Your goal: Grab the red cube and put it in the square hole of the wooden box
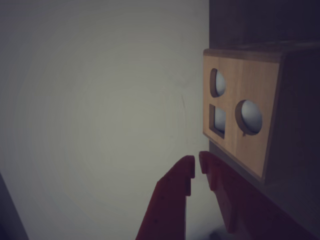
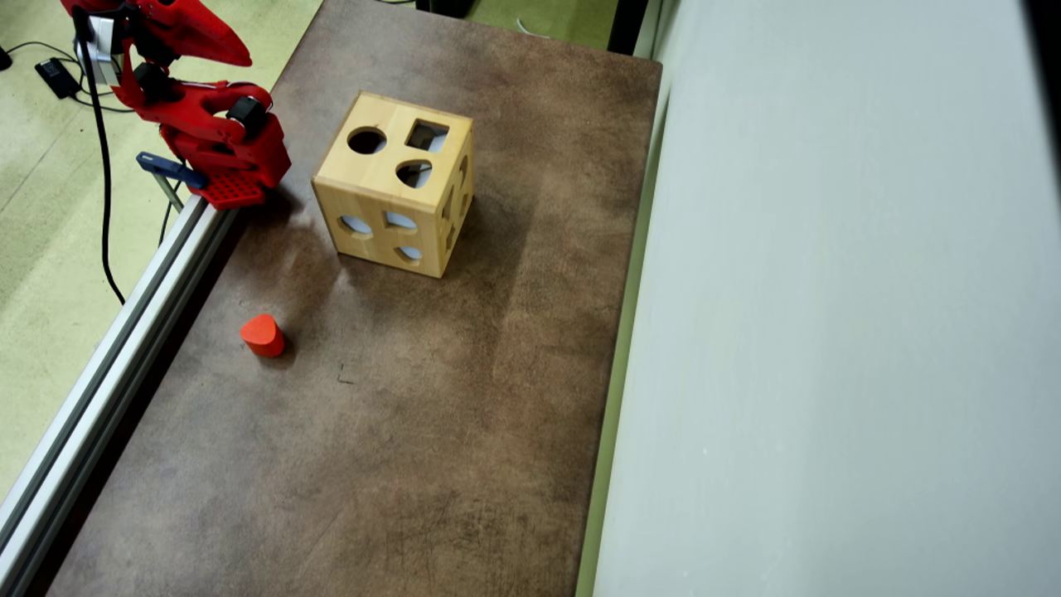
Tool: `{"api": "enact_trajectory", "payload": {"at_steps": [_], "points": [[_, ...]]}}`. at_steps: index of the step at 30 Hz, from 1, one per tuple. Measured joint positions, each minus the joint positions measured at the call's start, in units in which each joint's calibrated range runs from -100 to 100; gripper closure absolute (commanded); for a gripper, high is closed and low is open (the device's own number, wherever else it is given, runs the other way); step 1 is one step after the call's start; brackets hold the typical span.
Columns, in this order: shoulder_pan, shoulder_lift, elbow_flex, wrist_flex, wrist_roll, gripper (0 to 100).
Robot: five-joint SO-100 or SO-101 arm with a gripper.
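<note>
Up in the upper left of the overhead view, the red arm (image 2: pixel 207 124) sits folded at the table's edge, its base clamped beside a metal rail (image 2: pixel 108 348). Its gripper (image 1: pixel 196 167) shows in both views, in the wrist view rising from the bottom centre of the frame with the two red fingertips nearly together, a thin gap between them and nothing held. Right of the gripper in that view stands the wooden box (image 1: pixel 240 112), one face showing two round cut-outs and a square one. Seen from overhead, the wooden box (image 2: pixel 396 184) rests on the brown table (image 2: pixel 414 431) in the upper centre of the frame, and the square hole (image 2: pixel 427 135) lies at the upper right of its top face, beside a round cut-out. A red rounded block (image 2: pixel 263 335) stands alone at centre left, well apart from the box. No cube-shaped red block is visible in either view.
</note>
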Motion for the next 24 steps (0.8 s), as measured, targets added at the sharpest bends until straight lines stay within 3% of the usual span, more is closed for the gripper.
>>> {"api": "enact_trajectory", "payload": {"at_steps": [24], "points": [[-4.5,0.0,0.2,0.0,0.0,97]]}}
